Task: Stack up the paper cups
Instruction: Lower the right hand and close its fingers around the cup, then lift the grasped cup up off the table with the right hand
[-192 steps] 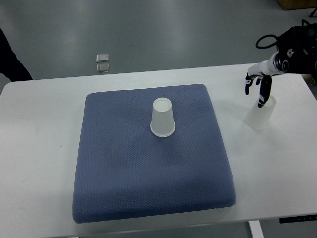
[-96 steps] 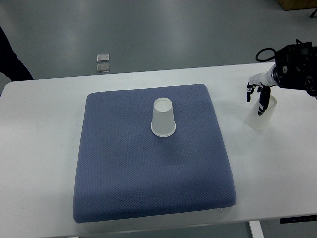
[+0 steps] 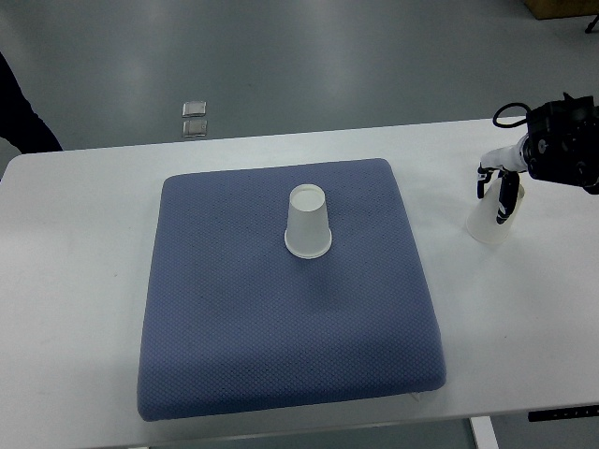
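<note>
On the worktop (image 3: 84,234), the right hand (image 3: 498,192) is gripping a cup (image 3: 490,217) near the edge, fingers clamped on its rim. Nothing is stacked yet; another cup (image 3: 308,222) is sitting upside down on the blue pad (image 3: 234,318).

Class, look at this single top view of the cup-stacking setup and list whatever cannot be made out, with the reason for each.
- Right hand grip on the cup on the table: fingers small, dark, overlapping the translucent cup; contact unclear.
- Right arm: cut off by the right edge.
- Left arm: out of view.
- Two small objects on the floor: too small to identify.
- Inside of the upside-down cup on the blue pad: hidden by its own wall.
</note>
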Controlling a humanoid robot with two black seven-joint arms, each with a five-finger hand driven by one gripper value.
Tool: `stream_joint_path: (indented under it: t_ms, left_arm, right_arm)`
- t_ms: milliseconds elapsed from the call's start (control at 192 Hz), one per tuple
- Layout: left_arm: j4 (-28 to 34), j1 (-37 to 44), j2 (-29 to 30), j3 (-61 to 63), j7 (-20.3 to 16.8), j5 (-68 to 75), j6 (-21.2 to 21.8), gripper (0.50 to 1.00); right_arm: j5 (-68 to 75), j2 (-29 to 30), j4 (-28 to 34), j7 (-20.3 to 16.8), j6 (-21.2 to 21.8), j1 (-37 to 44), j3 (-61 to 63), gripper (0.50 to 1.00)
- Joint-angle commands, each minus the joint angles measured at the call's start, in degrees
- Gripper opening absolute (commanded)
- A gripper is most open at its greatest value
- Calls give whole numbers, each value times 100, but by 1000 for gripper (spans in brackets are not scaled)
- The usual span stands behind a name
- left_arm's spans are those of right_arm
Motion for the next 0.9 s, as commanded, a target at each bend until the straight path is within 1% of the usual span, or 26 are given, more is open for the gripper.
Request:
stream_joint_path:
  t_ms: [0, 114, 182, 224, 239, 302, 437, 494, 520, 603, 895]
  left_arm:
    - [0, 7, 0, 1, 1, 0, 8, 1000]
    - [0, 7, 0, 1, 1, 0, -1, 1000]
    - [0, 7, 0, 1, 1, 0, -1, 1000]
    - [0, 7, 0, 1, 1, 0, -1, 1000]
    - [0, 7, 0, 1, 1, 0, -1, 1000]
    - [0, 7, 0, 1, 1, 0, -1, 1000]
    - [0, 16, 0, 1, 1, 0, -1, 1000]
    - [0, 16, 0, 1, 1, 0, -1, 1000]
    - [0, 16, 0, 1, 1, 0, -1, 1000]
    - [0, 16, 0, 1, 1, 0, -1, 1000]
    - [0, 16, 0, 1, 1, 0, -1, 1000]
  right_arm:
    - [0, 0, -57, 0, 3, -52, 0, 907]
    - [0, -9, -66, 0, -23, -96, 0, 901]
    - [0, -9, -101, 9, -59, -114, 0, 887]
    - [0, -9, -101, 9, -59, -114, 0, 854]
    - [0, -9, -101, 9, -59, -123, 0, 832]
    - [0, -9, -101, 9, -59, -132, 0, 811]
    - [0, -9, -136, 9, -94, -140, 0, 729]
    - [0, -18, -136, 9, -94, -149, 0, 723]
    - [0, -18, -136, 9, -102, -158, 0, 711]
    - [0, -27, -136, 9, -102, -167, 0, 697]
    - [-18, -123, -118, 9, -15, -44, -9, 697]
